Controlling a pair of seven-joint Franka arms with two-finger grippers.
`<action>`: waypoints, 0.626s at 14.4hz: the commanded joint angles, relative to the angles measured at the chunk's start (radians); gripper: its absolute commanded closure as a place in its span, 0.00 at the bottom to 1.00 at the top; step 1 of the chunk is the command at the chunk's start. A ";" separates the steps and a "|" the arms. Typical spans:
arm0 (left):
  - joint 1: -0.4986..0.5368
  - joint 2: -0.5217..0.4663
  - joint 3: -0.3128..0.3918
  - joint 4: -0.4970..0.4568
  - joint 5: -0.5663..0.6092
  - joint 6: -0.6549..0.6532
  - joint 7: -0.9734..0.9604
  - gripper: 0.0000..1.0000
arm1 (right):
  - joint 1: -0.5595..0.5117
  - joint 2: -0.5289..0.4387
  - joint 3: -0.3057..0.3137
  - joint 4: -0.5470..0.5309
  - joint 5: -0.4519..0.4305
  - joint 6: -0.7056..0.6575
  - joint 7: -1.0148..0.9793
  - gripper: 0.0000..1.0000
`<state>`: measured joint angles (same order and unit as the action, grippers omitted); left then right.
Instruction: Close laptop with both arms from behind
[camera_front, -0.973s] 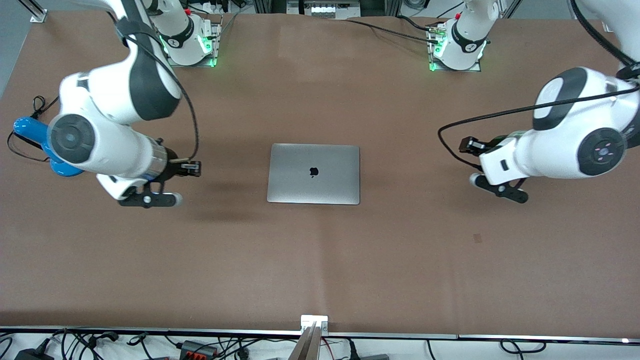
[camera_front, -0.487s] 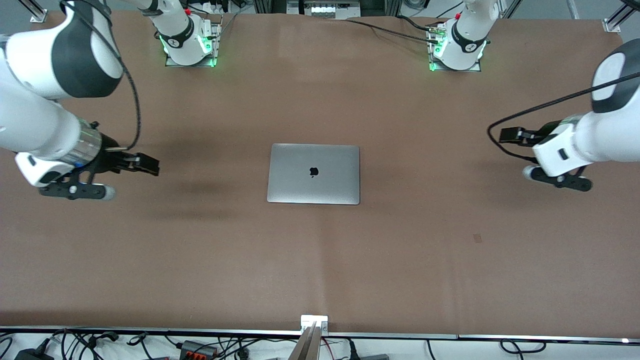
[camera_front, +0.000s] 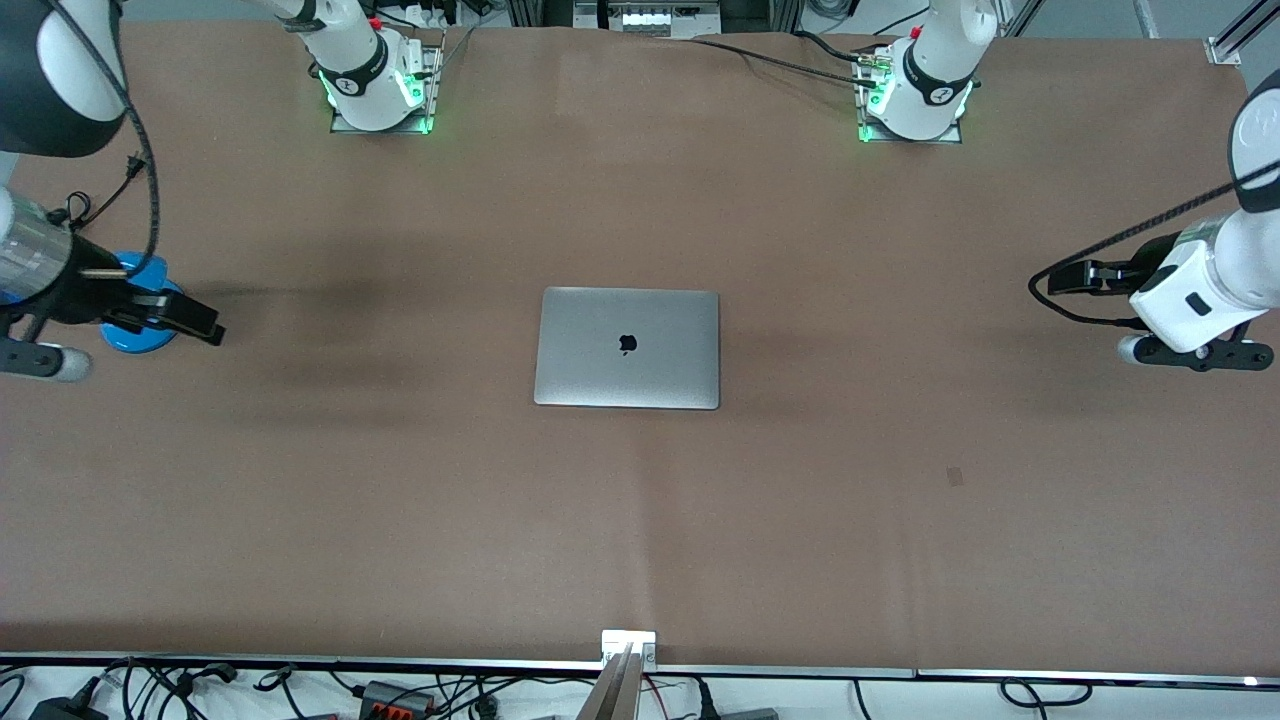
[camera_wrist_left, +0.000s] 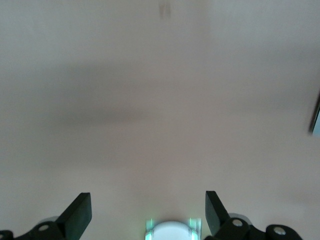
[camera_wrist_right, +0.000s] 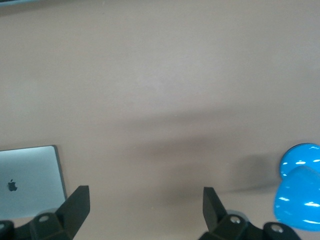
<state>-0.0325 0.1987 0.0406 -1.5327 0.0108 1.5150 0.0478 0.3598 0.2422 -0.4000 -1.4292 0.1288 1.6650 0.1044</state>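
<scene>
1. Firstly, the right gripper hangs over the tabletop at the right arm's end, at nine o'clock from the laptop and well apart from it, jaws spread wide and holding nothing.
2. Just beside it stands a blue lamp base.
3. Midway, the laptop lies flat and closed, its lid's apple logo up, untouched.
4. At three o'clock from the laptop, the left gripper hovers over bare tabletop, jaws wide open and empty.

Both end effectors spread, airborne.
</scene>
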 joint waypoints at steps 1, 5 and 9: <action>-0.008 -0.189 0.024 -0.216 -0.022 0.194 0.013 0.00 | -0.140 -0.015 0.108 0.003 -0.009 0.004 -0.046 0.00; 0.063 -0.234 -0.097 -0.236 -0.025 0.116 0.009 0.00 | -0.392 -0.032 0.337 0.003 -0.037 0.013 -0.048 0.00; -0.032 -0.226 0.010 -0.185 -0.026 0.068 0.010 0.00 | -0.406 -0.044 0.375 0.000 -0.110 0.006 -0.087 0.00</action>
<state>-0.0208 -0.0225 -0.0075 -1.7335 -0.0022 1.5993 0.0466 -0.0316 0.2164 -0.0525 -1.4248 0.0444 1.6776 0.0572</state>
